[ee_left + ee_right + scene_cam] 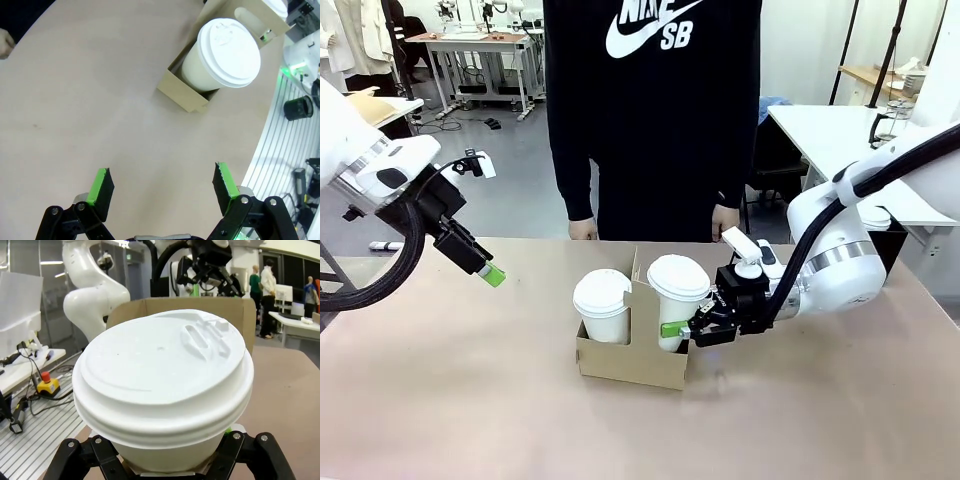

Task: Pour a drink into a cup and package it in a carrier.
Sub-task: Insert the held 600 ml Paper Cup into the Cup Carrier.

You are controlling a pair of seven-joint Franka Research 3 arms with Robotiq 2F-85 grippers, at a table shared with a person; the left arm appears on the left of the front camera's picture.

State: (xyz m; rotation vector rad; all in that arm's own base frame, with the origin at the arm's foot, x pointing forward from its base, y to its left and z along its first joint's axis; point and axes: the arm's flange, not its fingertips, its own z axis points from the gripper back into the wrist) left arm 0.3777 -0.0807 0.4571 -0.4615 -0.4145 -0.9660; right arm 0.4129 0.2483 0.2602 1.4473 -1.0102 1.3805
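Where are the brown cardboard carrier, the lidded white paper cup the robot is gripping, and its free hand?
Brown cardboard carrier (632,365), front view: its front wall.
Gripped white paper cup with domed lid (678,277), front view: the lid top.
Left hand (162,187), left wrist view: midway between its green-padded fingertips.

A tan table (470,400) — the brown carrier (630,365) rests directly on it, seemingly flat.

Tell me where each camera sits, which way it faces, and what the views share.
Front: between the arms, facing the person across the table; shows left gripper and right gripper.
Left wrist: looks down past its open fingers at the table, carrier and a lidded cup.
Right wrist: looks along its fingers at the cup they hold; left arm behind.
Shared: carrier and cups.
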